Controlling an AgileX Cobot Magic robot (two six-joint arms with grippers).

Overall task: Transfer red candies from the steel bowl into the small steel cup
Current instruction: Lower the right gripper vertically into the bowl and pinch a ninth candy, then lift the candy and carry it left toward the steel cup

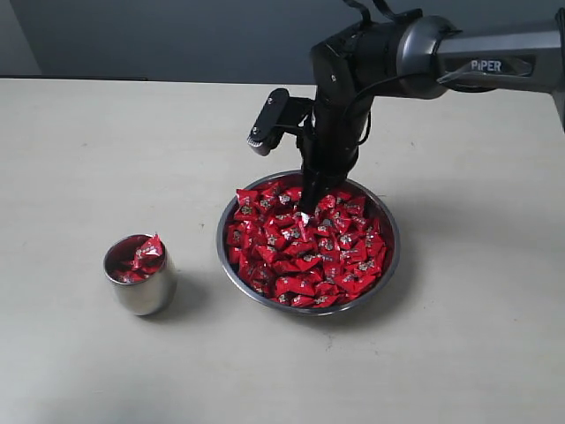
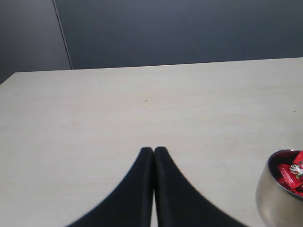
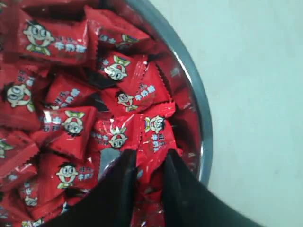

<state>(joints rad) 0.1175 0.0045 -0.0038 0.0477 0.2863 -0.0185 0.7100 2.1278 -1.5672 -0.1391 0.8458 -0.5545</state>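
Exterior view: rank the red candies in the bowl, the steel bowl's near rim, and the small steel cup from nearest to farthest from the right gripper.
1. Red candies: directly under the right gripper, its jaws in the pile.
2. Steel bowl's near rim: just beyond the pile, toward the camera.
3. Small steel cup: off to the left, apart from the bowl.

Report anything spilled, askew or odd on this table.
Nothing spilled. One red candy sticks up above the small steel cup's rim; the rest lie inside the cup and in the steel bowl, where the right gripper pinches one.
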